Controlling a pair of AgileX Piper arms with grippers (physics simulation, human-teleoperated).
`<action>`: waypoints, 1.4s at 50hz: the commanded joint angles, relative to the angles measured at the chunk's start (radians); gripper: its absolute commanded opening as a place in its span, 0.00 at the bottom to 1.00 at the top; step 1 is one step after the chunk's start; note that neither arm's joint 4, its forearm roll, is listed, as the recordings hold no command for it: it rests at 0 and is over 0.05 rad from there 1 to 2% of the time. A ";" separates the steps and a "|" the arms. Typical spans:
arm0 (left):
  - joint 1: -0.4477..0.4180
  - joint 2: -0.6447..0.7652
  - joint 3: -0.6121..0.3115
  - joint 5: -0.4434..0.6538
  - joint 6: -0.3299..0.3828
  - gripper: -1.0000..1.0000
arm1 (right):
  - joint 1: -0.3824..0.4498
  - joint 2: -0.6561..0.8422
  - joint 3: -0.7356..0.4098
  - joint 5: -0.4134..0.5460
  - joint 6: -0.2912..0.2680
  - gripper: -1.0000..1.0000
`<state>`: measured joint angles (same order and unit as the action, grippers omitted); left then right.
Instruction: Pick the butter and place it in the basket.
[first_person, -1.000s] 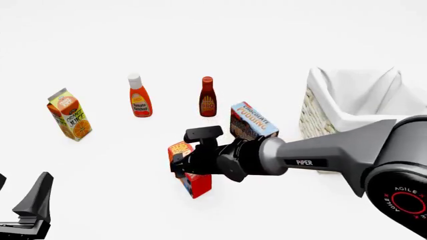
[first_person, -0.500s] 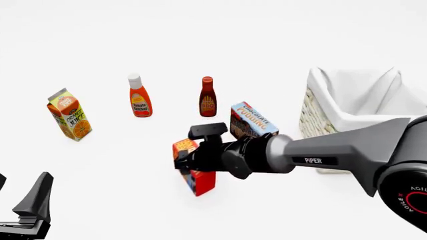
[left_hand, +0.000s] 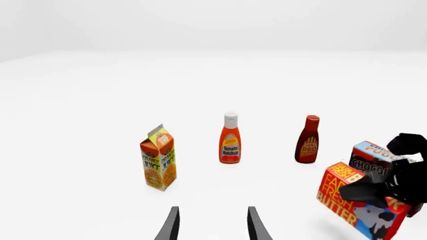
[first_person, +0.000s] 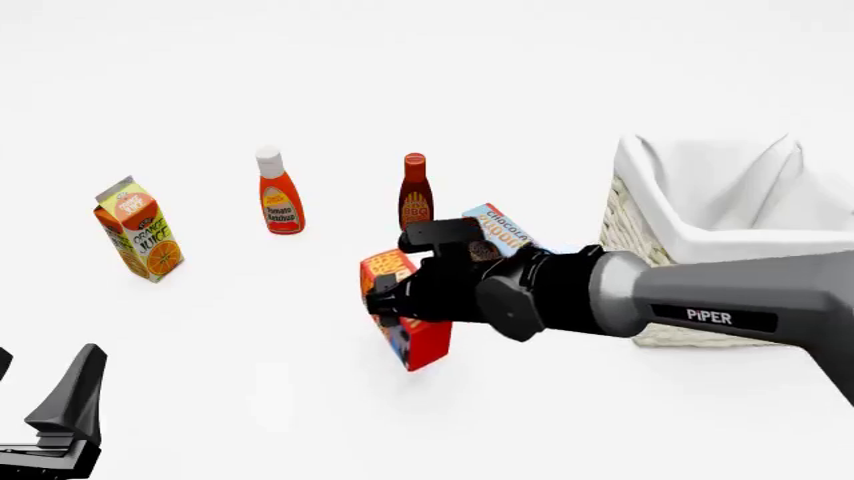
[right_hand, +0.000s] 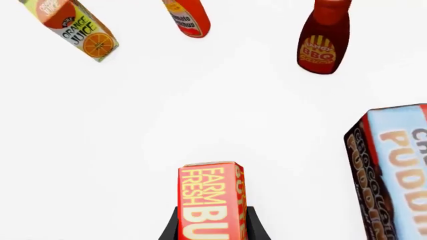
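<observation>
Butter gripped, clear of the counter, basket next.

Nearest us, left claw idles low with its fingers apart, holding nothing. Right claw is clamped on the butter, which we judge lifted off the counter and tilted. We read the box as light, stiff card, slick-faced; holding it across the broad sides near the middle should stop it swivelling. Chocolate pudding box sits just behind it; the basket is to the right. BBQ bottle, ketchup and juice carton stand beyond.
</observation>
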<state>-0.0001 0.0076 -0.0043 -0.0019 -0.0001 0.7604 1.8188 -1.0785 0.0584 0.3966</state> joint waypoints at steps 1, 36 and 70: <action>0.000 0.000 0.000 0.000 0.000 1.00 | -0.023 -0.114 0.021 0.022 0.004 0.00; 0.000 0.000 0.000 0.000 0.000 1.00 | -0.107 -0.368 0.037 0.112 -0.024 0.00; 0.000 0.000 0.000 0.000 0.000 1.00 | -0.209 -0.434 -0.092 0.173 -0.151 0.00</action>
<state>0.0000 0.0077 -0.0043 -0.0019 -0.0001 0.5899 1.4043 -1.1052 0.2105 0.3327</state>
